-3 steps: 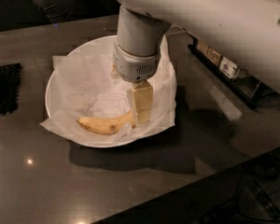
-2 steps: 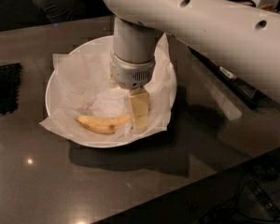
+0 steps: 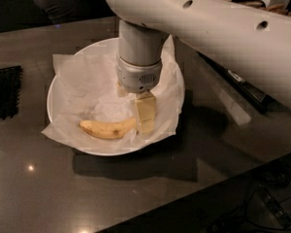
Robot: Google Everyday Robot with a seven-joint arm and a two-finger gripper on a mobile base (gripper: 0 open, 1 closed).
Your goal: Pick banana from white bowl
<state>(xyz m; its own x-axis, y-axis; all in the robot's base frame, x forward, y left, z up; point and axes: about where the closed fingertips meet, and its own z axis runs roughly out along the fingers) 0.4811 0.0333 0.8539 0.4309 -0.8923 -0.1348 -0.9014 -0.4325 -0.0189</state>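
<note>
The yellow banana (image 3: pixel 108 128) lies on crinkled white paper in the front part of the white bowl (image 3: pixel 58 79), its stem end pointing right. My gripper (image 3: pixel 133 103) hangs from the big white arm, straight down into the bowl, just right of and behind the banana. One cream finger (image 3: pixel 146 112) stands beside the banana's right end, touching or nearly touching it. The other finger (image 3: pixel 120 89) shows only partly behind the wrist. The fingers stand apart and hold nothing.
The bowl stands on a dark glossy table. A black mesh object (image 3: pixel 4 92) lies at the left edge. Dark flat items (image 3: pixel 247 89) lie to the right under the arm. The table's front edge (image 3: pixel 194 193) runs diagonally at the lower right, with cables below.
The arm has moved only slightly over the bowl, the gripper staying by the banana's right end. The banana has not moved.
</note>
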